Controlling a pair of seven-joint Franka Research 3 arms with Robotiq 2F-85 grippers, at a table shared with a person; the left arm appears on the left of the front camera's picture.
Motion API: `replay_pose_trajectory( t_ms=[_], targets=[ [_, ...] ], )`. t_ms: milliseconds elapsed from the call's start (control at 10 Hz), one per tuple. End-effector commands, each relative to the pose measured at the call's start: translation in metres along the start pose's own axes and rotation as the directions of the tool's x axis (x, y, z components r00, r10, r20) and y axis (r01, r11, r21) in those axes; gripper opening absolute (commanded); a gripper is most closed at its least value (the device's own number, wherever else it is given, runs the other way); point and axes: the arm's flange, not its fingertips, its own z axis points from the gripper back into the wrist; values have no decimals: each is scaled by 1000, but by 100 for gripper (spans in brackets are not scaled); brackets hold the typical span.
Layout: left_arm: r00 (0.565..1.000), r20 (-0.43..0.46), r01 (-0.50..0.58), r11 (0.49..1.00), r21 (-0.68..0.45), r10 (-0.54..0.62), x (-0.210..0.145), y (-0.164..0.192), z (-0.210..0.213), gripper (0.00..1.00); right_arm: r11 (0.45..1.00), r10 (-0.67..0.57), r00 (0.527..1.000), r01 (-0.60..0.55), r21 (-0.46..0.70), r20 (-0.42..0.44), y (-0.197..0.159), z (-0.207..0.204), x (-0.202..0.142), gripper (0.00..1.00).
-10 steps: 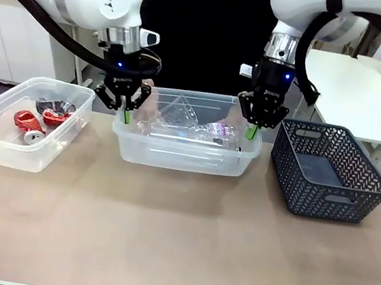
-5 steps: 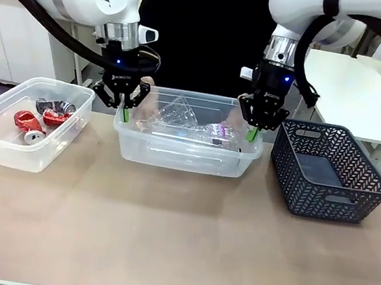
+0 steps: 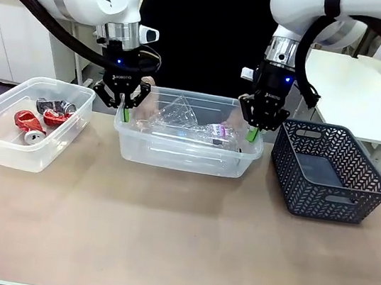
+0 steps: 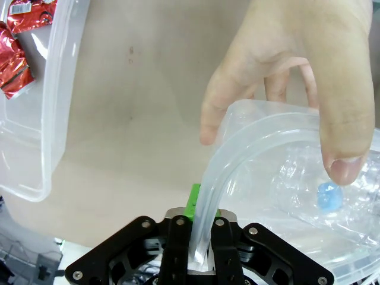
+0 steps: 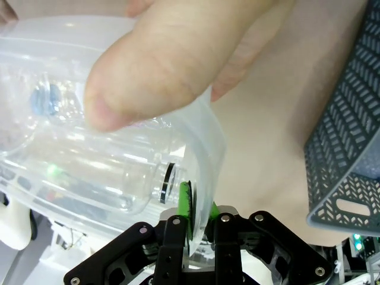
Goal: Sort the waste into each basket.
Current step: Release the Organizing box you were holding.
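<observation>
A clear basket (image 3: 183,154) with clear plastic bottles (image 3: 180,118) in it stands mid-table. My left gripper (image 3: 124,113) is shut on its left rim (image 4: 209,196). At the opposite end, my right gripper (image 3: 252,133) pinches the right rim (image 5: 205,178) between its green pads. A person's hand (image 4: 297,89) grips the rim beside my left gripper, and another hand (image 5: 166,59) lies over the rim by my right gripper. A second clear basket (image 3: 3,149) at the left holds crushed red and silver cans (image 3: 36,119).
A dark grey lattice basket (image 3: 330,170) sits at the right, close to the middle basket's right end. The person stands at the table's far side. Bare tabletop (image 3: 176,241) stretches across the near half.
Both grippers have stayed on the middle basket's rim. The baskets and waste lie where they were.
</observation>
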Motion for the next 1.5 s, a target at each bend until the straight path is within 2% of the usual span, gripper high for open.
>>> replay_pose_trajectory(
  t_ms=[0,100,200,300,400,800,1000,1100,1400],
  targets=[
    [999,31,15,1000,-8,-15,-1,-2,6,63,998,-43,976,34,45,214,-5,9,-29,61],
    [998,55,19,1000,-10,-19,-3,-2,10,100,995,-77,950,53,86,302,-9,11,-38,60],
    [997,78,9,1000,-12,-8,-6,-1,13,67,993,-96,934,65,101,344,-15,11,-47,100],
    [996,89,-1,1000,-14,2,-9,3,17,100,986,-140,906,92,137,399,-20,12,-58,74],
    [994,108,1,999,-36,3,-12,7,22,100,983,-160,878,99,156,451,-22,12,-67,100],
    [990,139,46,996,-82,-35,-21,9,30,100,988,-148,849,102,118,507,-21,12,-78,100],
    [995,102,30,994,-103,-20,-20,9,27,100,982,-187,864,160,98,468,-20,9,-70,100],
    [991,134,17,998,-61,-9,-17,2,34,100,989,-134,865,89,114,484,-23,14,-76,100],
    [991,134,17,998,-61,-9,-17,2,34,100,989,-134,865,89,114,484,-23,14,-76,100]
  ],
)
